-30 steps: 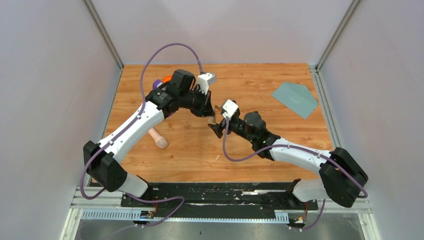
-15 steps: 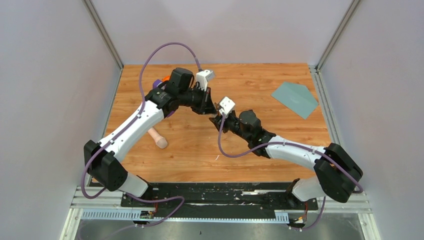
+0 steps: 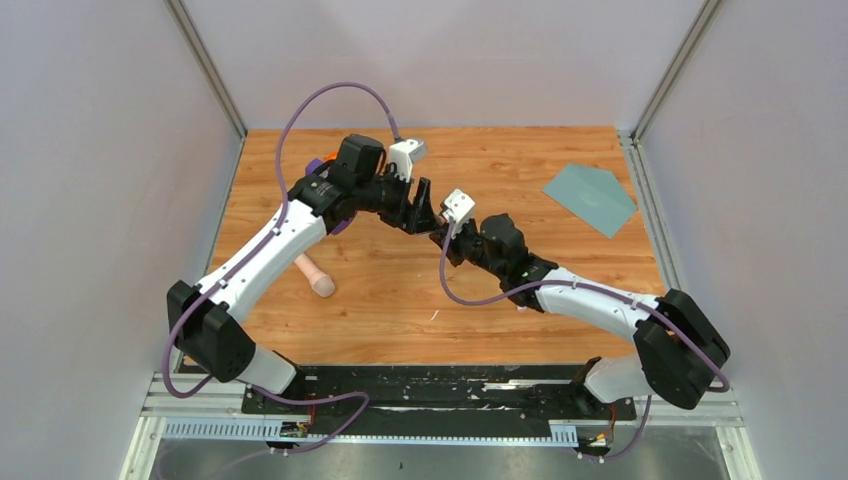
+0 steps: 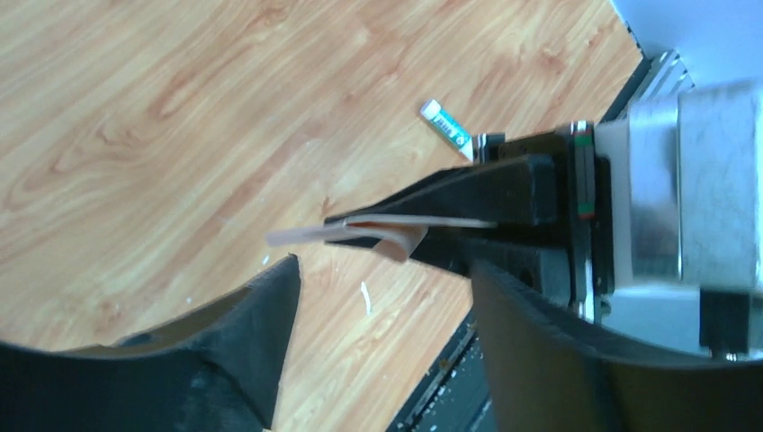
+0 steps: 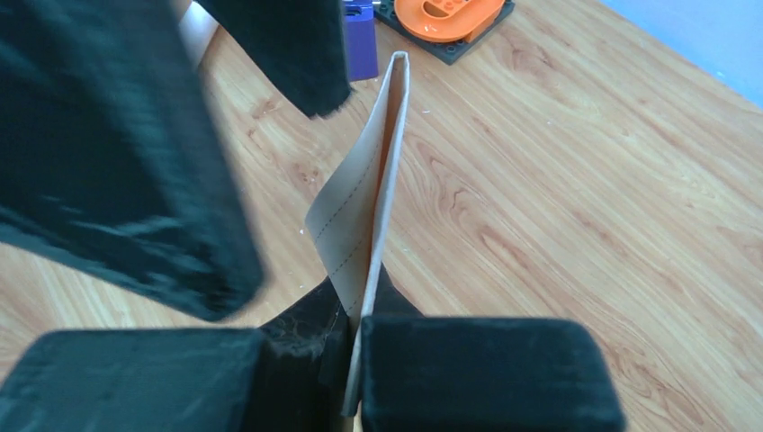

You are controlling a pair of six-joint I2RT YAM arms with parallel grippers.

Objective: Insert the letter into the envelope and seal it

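The letter (image 5: pixel 364 207) is a folded pale beige sheet standing on edge above the table, and my right gripper (image 5: pixel 355 360) is shut on its lower end. In the left wrist view the letter (image 4: pixel 306 236) sticks out of the right gripper's black fingers (image 4: pixel 468 193). My left gripper (image 4: pixel 382 306) is open beside it, its fingers clear of the paper. In the top view both grippers meet mid-table, left gripper (image 3: pixel 420 205) and right gripper (image 3: pixel 443 238), and hide the letter there. The grey-teal envelope (image 3: pixel 590 197) lies flat at the far right.
A pinkish cylinder (image 3: pixel 315 275) lies under the left arm. An orange and purple item (image 3: pixel 318 165) sits behind the left arm, its orange part (image 5: pixel 445 13) showing in the right wrist view. A small white and green tube (image 4: pixel 446 128) lies by the table's edge.
My right gripper came up to the left one and shut on the letter. My left gripper then opened and let the letter go.
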